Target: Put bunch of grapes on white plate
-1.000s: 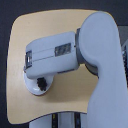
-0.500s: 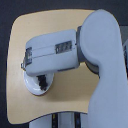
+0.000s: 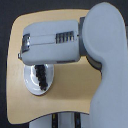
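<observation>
The white plate (image 3: pixel 31 85) lies on the tan table at the exterior view's left, below the arm. A dark elongated cluster, the bunch of grapes (image 3: pixel 41 79), rests on the plate's centre, its upper end running under the arm. My white forearm (image 3: pixel 50 45) stretches across the view just above the plate. Its grey wrist end (image 3: pixel 34 61) hangs over the plate's top rim. The gripper's fingers are hidden beneath the arm casing, so their state does not show.
The tan wooden table (image 3: pixel 70 92) has rounded corners and a dark floor around it. The robot's large white shoulder (image 3: pixel 107 60) covers the exterior view's right side. Dark cables run under the table's lower edge.
The forearm has shifted slightly upward in the view, uncovering more of the plate and the dark cluster on it.
</observation>
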Robot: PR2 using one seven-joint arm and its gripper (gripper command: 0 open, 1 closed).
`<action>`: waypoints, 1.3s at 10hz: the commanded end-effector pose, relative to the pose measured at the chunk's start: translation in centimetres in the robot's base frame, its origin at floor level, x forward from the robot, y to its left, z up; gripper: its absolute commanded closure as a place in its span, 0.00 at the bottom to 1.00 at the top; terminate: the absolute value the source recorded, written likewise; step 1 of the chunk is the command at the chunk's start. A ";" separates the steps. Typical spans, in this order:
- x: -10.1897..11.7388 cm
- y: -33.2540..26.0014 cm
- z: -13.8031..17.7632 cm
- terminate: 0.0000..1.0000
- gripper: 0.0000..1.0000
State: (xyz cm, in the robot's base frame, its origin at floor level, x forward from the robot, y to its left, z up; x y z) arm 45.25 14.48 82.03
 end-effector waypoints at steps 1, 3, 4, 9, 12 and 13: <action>3.4 -2.9 8.3 0.00 0.00; 4.1 -4.2 10.2 0.00 0.00; 4.7 -5.0 11.0 0.00 0.00; 2.9 -17.4 12.5 0.00 0.00; 2.2 -26.2 13.4 0.00 0.00; 1.6 -28.4 13.5 0.00 0.00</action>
State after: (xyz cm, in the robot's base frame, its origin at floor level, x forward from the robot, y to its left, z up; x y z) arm 48.92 -1.83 94.37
